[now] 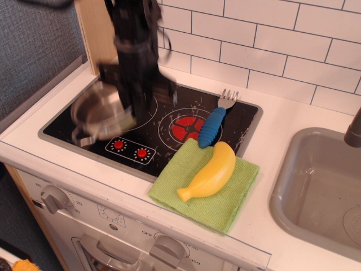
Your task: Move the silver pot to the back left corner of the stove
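While the black robot gripper (128,104), jaws apparently pinching its rim, carries the small shiny steel pot (101,116) above the glossy black stove (169,110) near the bench's front-left corner, setting down at the back-left corner remains.

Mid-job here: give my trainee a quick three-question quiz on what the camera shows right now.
1. True or false: the pot rests flat on the stove.
2. What lies on the green cloth? A) fork B) yellow banana C) pot
3. The fork has a ____ handle.

Key: 1 false, the blurred pot is lifted at the gripper, over the stove's left side; 2 B, the banana; 3 blue.
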`<state>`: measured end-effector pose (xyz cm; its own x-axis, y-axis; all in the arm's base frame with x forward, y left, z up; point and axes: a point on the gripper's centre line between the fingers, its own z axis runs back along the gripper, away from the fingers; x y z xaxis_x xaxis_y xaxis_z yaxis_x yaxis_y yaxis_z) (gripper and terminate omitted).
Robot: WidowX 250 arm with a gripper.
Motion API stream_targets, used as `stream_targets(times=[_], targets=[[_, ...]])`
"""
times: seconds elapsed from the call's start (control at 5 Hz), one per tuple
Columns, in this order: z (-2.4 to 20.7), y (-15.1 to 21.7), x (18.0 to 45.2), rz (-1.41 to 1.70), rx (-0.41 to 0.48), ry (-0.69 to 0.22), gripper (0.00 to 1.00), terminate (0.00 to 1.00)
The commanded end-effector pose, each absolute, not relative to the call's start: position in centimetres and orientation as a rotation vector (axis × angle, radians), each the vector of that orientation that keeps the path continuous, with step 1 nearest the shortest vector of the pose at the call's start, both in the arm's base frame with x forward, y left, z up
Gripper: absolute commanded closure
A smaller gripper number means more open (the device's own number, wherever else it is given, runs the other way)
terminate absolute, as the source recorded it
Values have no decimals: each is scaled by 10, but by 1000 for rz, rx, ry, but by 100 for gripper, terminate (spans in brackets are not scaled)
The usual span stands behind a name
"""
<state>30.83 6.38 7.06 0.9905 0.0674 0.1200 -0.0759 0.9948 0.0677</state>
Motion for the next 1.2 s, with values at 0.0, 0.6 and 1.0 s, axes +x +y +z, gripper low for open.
stream_targets(times=[0.0, 0.6, 1.0], targets=[[94, 103, 348, 113, 91, -199, 100, 0], [58, 112, 400, 104, 115, -131, 100, 0], [52, 113, 406, 135, 92, -132, 0, 0]])
